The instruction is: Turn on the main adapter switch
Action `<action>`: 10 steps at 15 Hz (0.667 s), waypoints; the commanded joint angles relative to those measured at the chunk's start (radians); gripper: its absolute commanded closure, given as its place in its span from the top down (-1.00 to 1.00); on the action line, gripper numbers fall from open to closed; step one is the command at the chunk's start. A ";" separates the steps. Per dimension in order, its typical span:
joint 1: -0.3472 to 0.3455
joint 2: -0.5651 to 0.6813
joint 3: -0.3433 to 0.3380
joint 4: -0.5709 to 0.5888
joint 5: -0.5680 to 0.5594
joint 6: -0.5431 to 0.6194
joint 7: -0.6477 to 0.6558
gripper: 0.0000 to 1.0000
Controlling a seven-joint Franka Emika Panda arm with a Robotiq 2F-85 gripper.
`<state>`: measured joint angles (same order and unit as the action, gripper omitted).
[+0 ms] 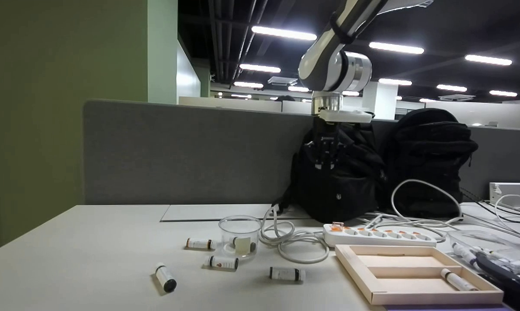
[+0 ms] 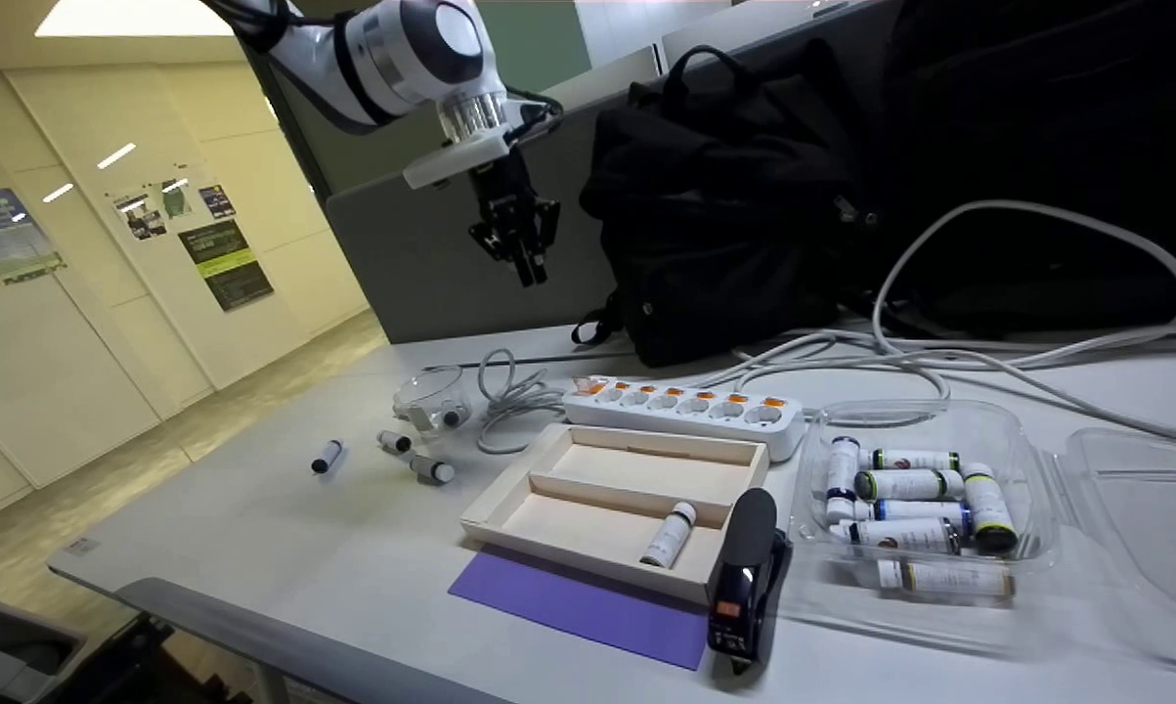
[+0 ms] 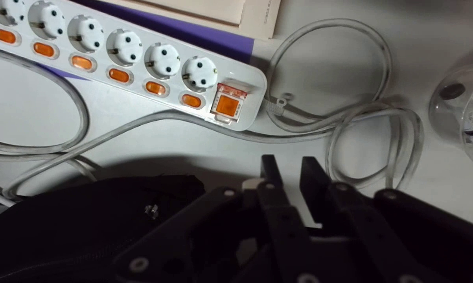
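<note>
Well below the tool (image 3: pixel 289 160), off to one side, lies the white power strip (image 3: pixel 143 66), its orange main switch (image 3: pixel 227 105) at the end nearer the tool. Between that end and the tool, as the wrist view shows it, a pale cable (image 3: pixel 275 139) crosses the worktop (image 1: pixel 113 250). Beside the tool, apart from it, stands a black backpack (image 1: pixel 342 190); a second backpack (image 1: pixel 428 160) sits farther off. Past the strip from the tool is a wooden tray (image 1: pixel 437 299), with a stapler (image 2: pixel 746 577) just beside it. On the tool's opposite side are a clear cup (image 1: pixel 240 233) and loose vials (image 1: pixel 287 274). The arm (image 1: pixel 322 67) hangs in from above, its wrist bent so that the tool points down in mid-air, fingers (image 3: pixel 271 171) a little apart with a narrow gap between.
</note>
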<state>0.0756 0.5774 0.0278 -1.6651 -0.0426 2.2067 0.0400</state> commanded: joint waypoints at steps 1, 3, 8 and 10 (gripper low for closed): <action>0.024 0.071 -0.019 0.106 -0.019 -0.059 0.050 -1.00; 0.009 0.055 -0.003 0.062 -0.001 -0.054 0.005 -0.94; 0.012 0.070 -0.006 0.102 -0.001 -0.143 0.010 -0.99; 0.012 0.070 -0.007 0.103 -0.001 -0.144 0.011 -0.99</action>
<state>0.0886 0.6463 0.0193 -1.5657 -0.0427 2.0658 0.0497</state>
